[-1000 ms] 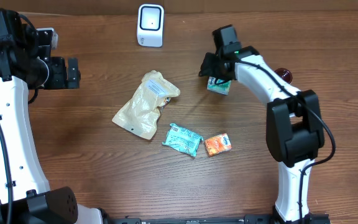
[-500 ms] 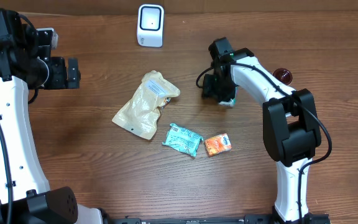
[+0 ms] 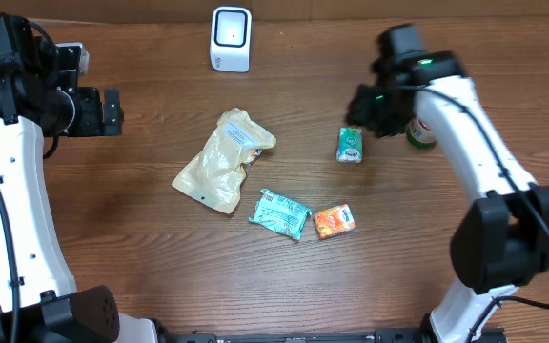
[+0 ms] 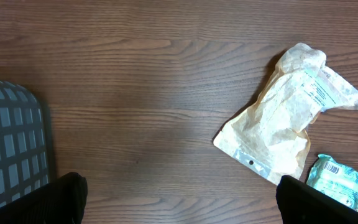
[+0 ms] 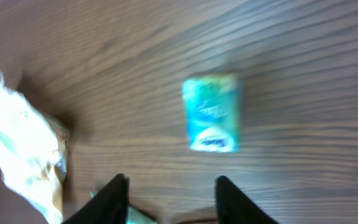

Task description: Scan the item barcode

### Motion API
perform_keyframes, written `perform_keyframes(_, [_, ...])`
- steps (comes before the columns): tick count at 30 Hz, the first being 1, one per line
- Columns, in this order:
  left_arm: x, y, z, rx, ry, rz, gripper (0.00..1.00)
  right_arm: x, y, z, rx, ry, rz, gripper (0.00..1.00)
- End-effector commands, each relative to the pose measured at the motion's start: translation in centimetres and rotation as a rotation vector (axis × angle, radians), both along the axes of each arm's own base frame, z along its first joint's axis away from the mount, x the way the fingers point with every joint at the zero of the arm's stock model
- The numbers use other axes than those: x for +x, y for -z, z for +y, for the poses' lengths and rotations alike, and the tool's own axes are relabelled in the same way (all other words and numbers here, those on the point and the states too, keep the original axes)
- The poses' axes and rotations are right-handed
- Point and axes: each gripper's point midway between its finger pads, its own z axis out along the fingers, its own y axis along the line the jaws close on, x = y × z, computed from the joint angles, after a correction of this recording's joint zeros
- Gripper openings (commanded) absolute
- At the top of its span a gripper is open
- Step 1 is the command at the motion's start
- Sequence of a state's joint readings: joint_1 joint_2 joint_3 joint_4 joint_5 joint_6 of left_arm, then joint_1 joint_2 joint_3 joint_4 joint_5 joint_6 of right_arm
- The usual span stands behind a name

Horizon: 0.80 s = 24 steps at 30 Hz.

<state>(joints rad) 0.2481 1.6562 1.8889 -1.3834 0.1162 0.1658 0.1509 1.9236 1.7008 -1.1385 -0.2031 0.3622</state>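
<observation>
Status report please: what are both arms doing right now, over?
Left gripper open, empty. Right gripper open, empty, near small green-and-white packet lying loose on wooden table. White barcode scanner unobstructed.

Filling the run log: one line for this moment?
left gripper: open | right gripper: open, empty | small green packet: on wooden table, unheld
</observation>
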Motion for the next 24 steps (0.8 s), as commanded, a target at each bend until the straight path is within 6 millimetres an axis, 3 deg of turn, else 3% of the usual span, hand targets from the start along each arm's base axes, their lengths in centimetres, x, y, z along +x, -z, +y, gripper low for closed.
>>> perform_keyframes(1, [0.1,0.3,-0.4,0.007,0.031,0.008,1.0,-0.6,3.3,-0.6,0.046,-0.011,0.074,0.34])
perform_keyframes(11, [0.2,0.3,-0.4,0.007,0.031,0.008,1.0,-1.0,11.1,-0.1,0.068,-0.024,0.19,0.33])
perform_keyframes(18, [0.1,0.3,-0.4,0.007,0.031,0.008,1.0,-0.8,13.3,-0.1,0.067,-0.02,0.217,0.33])
perform_keyframes(22, [0.2,0.3,-0.4,0.007,0.031,0.009,1.0,-1.2,13.8,0.7,0.066,-0.039,0.227,0.2])
perform_keyframes(24, [0.1,0.3,-0.4,0.007,0.031,0.008,1.0,-1.3,13.8,1.2,0.066,-0.051,0.225,0.08])
